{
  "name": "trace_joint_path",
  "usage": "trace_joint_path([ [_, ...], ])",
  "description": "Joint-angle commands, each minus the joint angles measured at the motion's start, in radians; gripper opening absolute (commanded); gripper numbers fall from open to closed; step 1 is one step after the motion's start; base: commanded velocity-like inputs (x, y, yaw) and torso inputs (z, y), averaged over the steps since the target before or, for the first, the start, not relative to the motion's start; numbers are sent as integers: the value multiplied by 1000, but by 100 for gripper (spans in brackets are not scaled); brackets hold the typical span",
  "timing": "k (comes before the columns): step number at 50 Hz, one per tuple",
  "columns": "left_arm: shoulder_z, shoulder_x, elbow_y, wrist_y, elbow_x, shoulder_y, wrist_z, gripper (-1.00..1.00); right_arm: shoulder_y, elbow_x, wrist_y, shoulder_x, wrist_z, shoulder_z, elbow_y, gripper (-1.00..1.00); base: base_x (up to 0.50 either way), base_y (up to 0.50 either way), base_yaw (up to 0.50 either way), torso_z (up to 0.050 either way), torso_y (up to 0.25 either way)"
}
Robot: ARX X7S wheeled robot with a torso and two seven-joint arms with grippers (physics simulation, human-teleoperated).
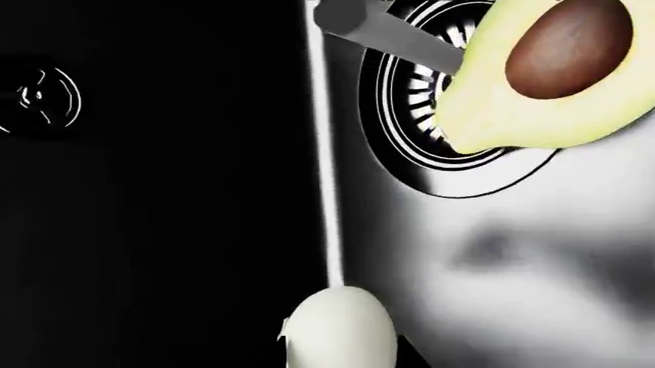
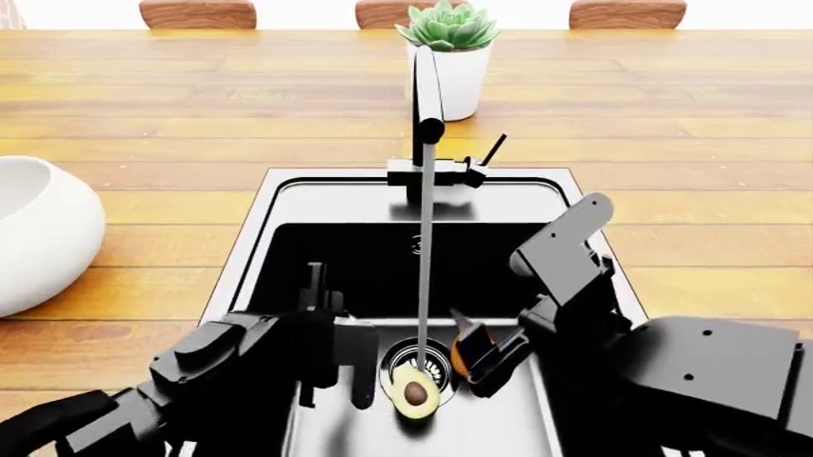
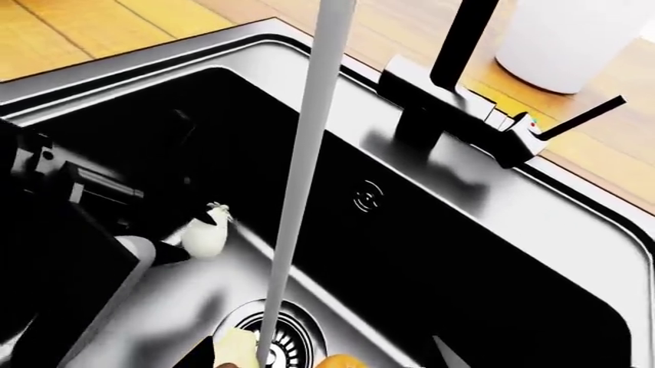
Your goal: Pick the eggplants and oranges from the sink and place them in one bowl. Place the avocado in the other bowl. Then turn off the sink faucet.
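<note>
The wooden counter (image 2: pixel 190 105) surrounds the steel-rimmed sink (image 2: pixel 254 228). Far left stands the glossy round one bowl (image 2: pixel 38 233). Left gripper (image 2: pixel 343 367) jaws: cannot tell. Right gripper (image 2: pixel 477 357) clamps an orange (image 2: pixel 466 360). The halved avocado (image 2: pixel 413 392) (brown pit up) lies on the drain.

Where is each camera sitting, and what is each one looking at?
Head view: high on the robot's head, looking down into the sink; both arms show, and the left gripper.
Left wrist view: low inside the basin, facing the avocado over the drain; one pale egg shows.
Right wrist view: on the right arm, looking across at the sink faucet; the left arm shows.
All three share the water stream.
</note>
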Motion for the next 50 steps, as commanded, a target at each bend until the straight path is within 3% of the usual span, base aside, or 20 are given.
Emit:
trace_joint_path([
  [1,-136,-173,366,-133,-92,-25,-46,-100,25,18,4,-12,37,26,12,100,0,0,0,0,0],
  [10,-315,-225,568,-168,-198,-3,-173,-100,153,53,121,-97,140,28,183,100,0,0,0,0,0],
  [19,-474,-206,636,-200,-268,37,-346,-100,255,-1,160,-172,137,-28,358,100,0,0,0,0,0],
  [25,-534,-183,595,-84,-216,74,-502,-100,271,15,178,-195,138,-22,421,100,0,0,0,0,0],
  [32,-657,-158,631,-52,-282,97,-607,-100,271,14,190,-221,119,-50,479,100,0,0,0,0,1],
  [50,-782,-107,669,-61,-343,131,-753,-100,285,-60,146,-285,14,-152,648,100,0,0,0,0,0],
])
